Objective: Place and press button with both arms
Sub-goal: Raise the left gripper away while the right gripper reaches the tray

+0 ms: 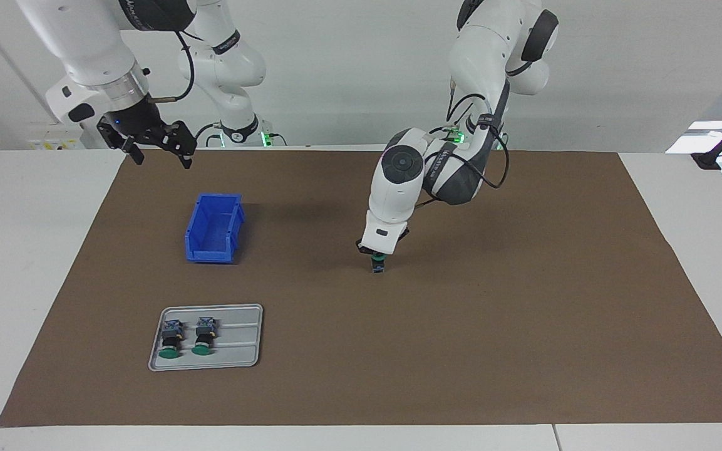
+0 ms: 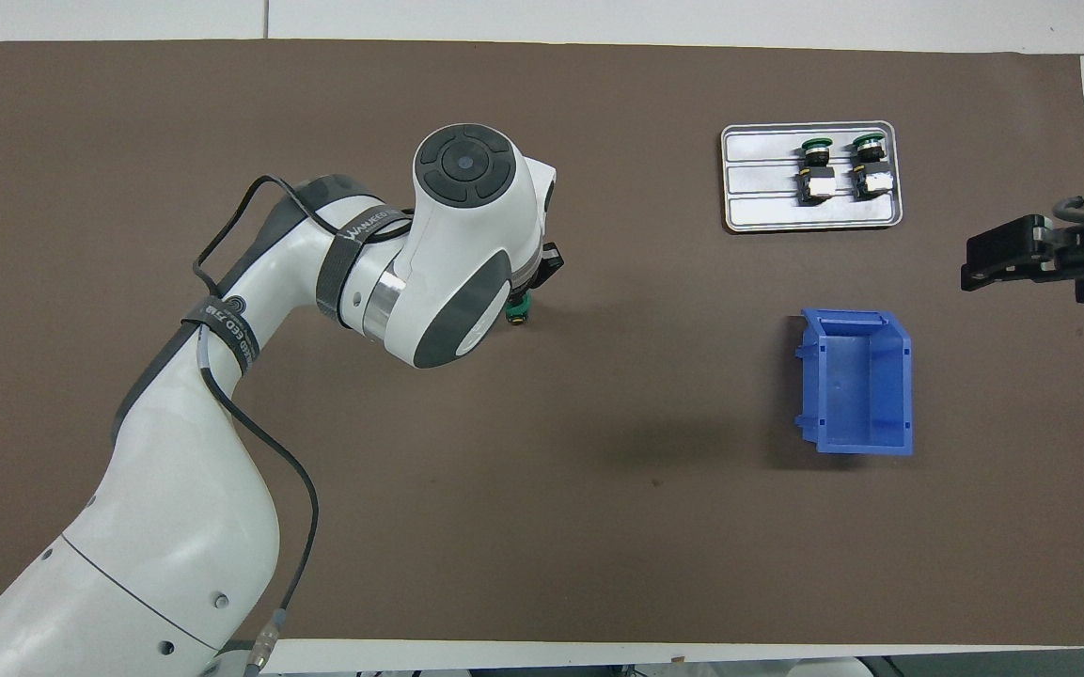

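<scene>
Left gripper [image 1: 378,255]: sitting at the centre of the facing frame, pointing straight down, fingers shut above the button [image 1: 378,264].
Button: standing upright on the brown mat [image 1: 523,326], green cap up, its base seemingly touching or just above the mat; I cannot tell which.
Risk on opening the fingers: the small block is likely tipping over if the fingers drag it while opening.
Right gripper [image 1: 159,145]: waiting at upper left of the facing frame, jaws spread wide, holding nothing.
Risk on pressing: an off-centre push could be toppling or sliding the button.
Surroundings: blue bin [image 1: 213,228] left of centre; grey tray [image 1: 235,341] at lower left, carrying two spare buttons [image 1: 186,338].
</scene>
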Controlling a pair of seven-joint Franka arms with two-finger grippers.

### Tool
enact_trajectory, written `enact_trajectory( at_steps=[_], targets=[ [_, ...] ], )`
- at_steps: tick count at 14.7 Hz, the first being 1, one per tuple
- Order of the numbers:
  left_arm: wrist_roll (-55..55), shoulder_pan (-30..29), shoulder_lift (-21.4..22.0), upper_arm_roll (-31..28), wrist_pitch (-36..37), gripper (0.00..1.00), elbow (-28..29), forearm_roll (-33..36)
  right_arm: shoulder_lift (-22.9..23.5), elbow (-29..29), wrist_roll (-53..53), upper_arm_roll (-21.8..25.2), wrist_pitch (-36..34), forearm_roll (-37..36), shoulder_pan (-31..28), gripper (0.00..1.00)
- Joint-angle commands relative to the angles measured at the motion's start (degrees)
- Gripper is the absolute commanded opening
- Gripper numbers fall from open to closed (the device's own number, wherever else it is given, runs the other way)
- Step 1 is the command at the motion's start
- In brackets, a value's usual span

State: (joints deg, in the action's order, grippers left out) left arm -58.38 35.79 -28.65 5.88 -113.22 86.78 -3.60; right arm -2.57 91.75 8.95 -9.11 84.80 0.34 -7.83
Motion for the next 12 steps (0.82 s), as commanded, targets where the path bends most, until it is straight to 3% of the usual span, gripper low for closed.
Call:
enact_trajectory(
  at_steps=[1, 7, 10, 12],
  targets=[
    [-0.2, 0.7, 0.4, -0.5, -3.5, 0.01, 4.0, 1.1, -0.8, 1.0, -1.0, -0.5, 0.0, -0.1, -1.1, 1.0],
    [-0.1, 0.9, 0.4, -0.7, -2.7, 0.02, 3.9, 1.1, -1.4, 1.3, -1.4, -0.6, -5.2, 0.0, 0.1, 1.0],
    [-0.1, 0.9, 0.4, -0.8, -0.7, 0.17, 1.1, 1.0, -1.3, 1.2, -1.6, -0.5, -4.8, 0.0, -0.2, 1.0],
    [0.0, 0.5, 1.1, -0.8, 0.5, 0.2, 0.9, 0.6, -1.1, 0.8, -1.6, -0.4, -4.6, 0.0, -0.2, 1.0]
  ],
)
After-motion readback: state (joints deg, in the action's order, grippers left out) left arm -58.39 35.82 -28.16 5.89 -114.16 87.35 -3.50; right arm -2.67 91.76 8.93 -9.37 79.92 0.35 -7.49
